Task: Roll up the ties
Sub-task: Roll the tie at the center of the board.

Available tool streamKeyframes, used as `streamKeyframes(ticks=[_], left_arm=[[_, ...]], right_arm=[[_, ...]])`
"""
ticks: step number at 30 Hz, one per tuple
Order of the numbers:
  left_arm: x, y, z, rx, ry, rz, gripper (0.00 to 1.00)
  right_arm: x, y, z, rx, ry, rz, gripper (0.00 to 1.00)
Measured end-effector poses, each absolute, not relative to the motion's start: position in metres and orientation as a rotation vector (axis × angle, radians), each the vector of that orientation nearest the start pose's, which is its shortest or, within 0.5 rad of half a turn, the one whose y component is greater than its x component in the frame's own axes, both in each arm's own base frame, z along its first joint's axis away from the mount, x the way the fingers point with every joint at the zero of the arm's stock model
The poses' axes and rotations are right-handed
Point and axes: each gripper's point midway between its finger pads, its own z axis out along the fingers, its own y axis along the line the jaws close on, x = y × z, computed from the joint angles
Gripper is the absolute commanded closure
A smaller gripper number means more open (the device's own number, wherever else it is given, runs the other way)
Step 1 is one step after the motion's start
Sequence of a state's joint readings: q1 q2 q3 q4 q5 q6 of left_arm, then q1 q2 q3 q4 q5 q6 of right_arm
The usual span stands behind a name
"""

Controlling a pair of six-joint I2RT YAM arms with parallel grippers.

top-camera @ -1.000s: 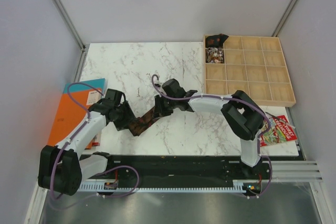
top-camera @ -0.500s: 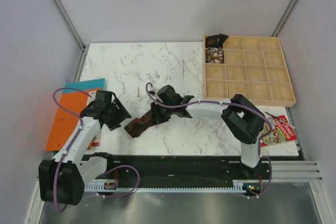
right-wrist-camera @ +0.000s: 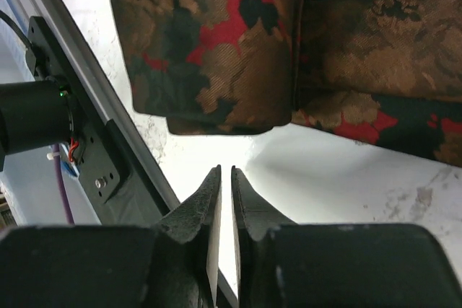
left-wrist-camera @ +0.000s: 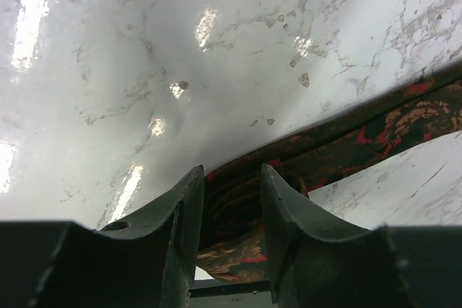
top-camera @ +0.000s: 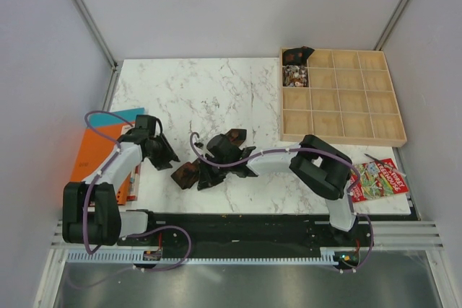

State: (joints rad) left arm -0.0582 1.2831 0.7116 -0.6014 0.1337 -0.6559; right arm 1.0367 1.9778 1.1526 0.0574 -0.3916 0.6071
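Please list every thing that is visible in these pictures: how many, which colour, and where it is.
tie: one, dark brown with red pattern, table's near left, partly rolled
dark bundle: one, black-red, tray's far-left corner compartment
speckled bundle: one, pale mixed, compartment just in front
tray: one, pale wood, far right
book: one, orange and teal, left edge
booklet: one, colourful, near right corner
table: one, white marble
left gripper: black, part open, just short of the tie's roll
right gripper: black, shut, empty, beside the tie

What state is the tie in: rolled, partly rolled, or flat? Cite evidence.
Partly rolled: the tie shows coiled layers at the end by the left gripper, while a flat length runs off right.
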Motion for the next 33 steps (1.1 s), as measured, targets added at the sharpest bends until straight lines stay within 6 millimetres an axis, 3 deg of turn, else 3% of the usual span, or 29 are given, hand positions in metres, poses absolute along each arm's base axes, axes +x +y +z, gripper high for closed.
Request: streamKeyframes(ticks=[10, 19, 28, 33], left_arm=[[0.24, -0.081, 0.047, -0.689, 2.712, -0.426, 0.58], [0.217, -0.093, 0.03, -0.661, 2.788, -0.427, 0.57], [0.216, -0.093, 0.029, -0.67, 2.789, -0.42, 0.56], [0.218, -0.092, 0.026, -0.681, 2.813, -0.392, 0.5]], right_arm=[[0.165, 0.478, 0.022, -0.697, 2.448, 1.274, 0.85], [0.165, 0.484, 0.021, -0.536, 2.376, 1.391, 0.85], [0.162, 0.5, 0.021, -0.407, 2.296, 1.486, 0.81], [0.162, 0.502, 0.022, -0.39, 2.29, 1.482, 0.77]])
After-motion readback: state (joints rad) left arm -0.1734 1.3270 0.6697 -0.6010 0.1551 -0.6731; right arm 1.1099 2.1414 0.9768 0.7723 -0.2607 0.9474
